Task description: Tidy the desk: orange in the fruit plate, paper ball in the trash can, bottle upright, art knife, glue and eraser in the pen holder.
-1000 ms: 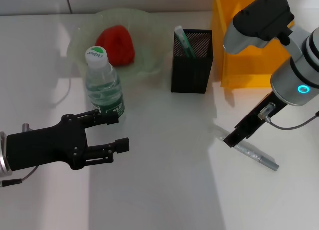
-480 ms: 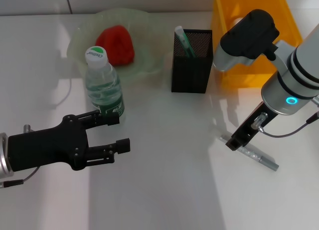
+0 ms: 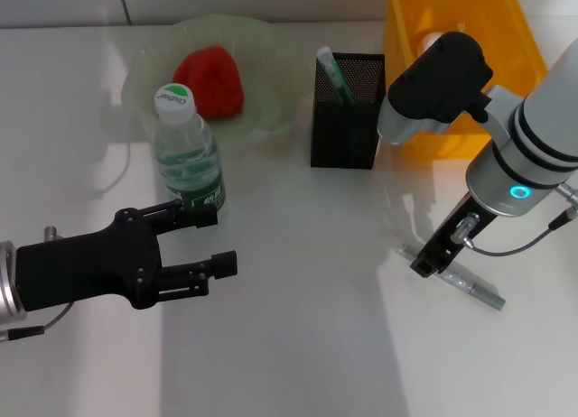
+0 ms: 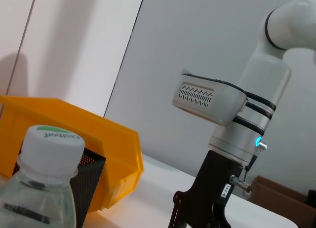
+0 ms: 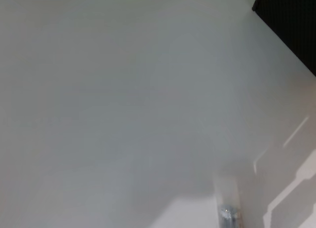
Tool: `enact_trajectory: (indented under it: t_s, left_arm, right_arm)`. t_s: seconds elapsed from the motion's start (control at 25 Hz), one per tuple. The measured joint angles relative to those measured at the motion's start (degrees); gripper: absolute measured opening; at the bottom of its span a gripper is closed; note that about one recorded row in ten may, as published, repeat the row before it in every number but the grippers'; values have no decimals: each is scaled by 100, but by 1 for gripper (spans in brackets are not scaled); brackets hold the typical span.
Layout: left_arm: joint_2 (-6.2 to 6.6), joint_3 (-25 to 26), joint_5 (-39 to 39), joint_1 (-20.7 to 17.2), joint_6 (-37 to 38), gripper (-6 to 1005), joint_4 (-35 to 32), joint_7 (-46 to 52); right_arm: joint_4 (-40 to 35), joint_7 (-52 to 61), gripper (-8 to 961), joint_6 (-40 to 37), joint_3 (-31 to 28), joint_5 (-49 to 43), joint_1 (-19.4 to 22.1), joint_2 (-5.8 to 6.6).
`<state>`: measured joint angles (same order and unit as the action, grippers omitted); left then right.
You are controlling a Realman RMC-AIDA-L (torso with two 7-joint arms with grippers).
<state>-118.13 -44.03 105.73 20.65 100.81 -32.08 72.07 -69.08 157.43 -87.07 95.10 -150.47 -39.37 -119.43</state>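
The orange (image 3: 209, 78) lies in the pale-green fruit plate (image 3: 266, 47). The bottle (image 3: 187, 155) stands upright in front of the plate and also shows in the left wrist view (image 4: 42, 188). My left gripper (image 3: 210, 240) is open and empty, just in front of the bottle. The black mesh pen holder (image 3: 348, 119) holds a green-and-white stick. My right gripper (image 3: 424, 262) hangs low over one end of the silver art knife (image 3: 470, 284), which lies on the table. The knife's end shows in the right wrist view (image 5: 227, 210). The paper ball shows partly in the trash can; the eraser is not in view.
The yellow-orange trash can (image 3: 470, 20) stands behind the right arm, next to the pen holder. The left wrist view shows the trash can (image 4: 74, 134), the pen holder (image 4: 91, 176) and the right arm (image 4: 237, 129). White table lies between the two grippers.
The right arm's upper part has swung left in front of the trash can, and its gripper has sunk slightly over the art knife. The left arm has not moved.
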Motion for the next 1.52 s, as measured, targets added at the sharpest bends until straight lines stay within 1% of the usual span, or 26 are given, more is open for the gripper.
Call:
enact_trajectory:
  t_s: [0.44,0.84,0.96,1.04,1.12,1.16,1.24,1.32,1.36,1.44,1.52]
  left_arm:
    - [-2,0,0,6,37,788,-1,0]
    - [-8,0,0,9,44,788,-1,0]
    - [-8,0,0,9,42,788,-1,0]
    - [-8,0,0,7,42,788,-1,0]
    - [-8,0,-5,0,46,788,-1,-2]
    - [-8,-1,-8,-3,46,788,-1,-3]
    - [-8,0,-13,-7,46,788,-1,-4]
    - [-8,0,-16,-8,50,788,-1,-11]
    - [-7,0,-15,-8,53,788,-1,-27]
    - [-8,0,-15,-8,54,788,-1,-54]
    - [-13,-1,-15,4,54,788,-1,-70]
  right_arm:
    - [230,-77,257,129,9,0,-54,-1]
    - [241,-90,195,156,9,4,-46,-10]
    - [77,-90,170,114,-18,21,12,-10]
    - [-162,-90,158,57,-43,33,90,-8]
    - [-661,-90,151,-71,-139,39,238,3]
    - [-890,-95,148,-140,-236,39,297,4]
    - [-1584,-123,144,-262,-628,67,474,15]
    - [-2320,-274,145,-273,-1225,295,707,10]
    - [-2638,-418,145,-149,-1593,589,856,0]
    - [-2948,-788,144,320,-2222,1403,1159,-3]
    - [-2828,-1453,142,1005,-2770,2731,1463,16]
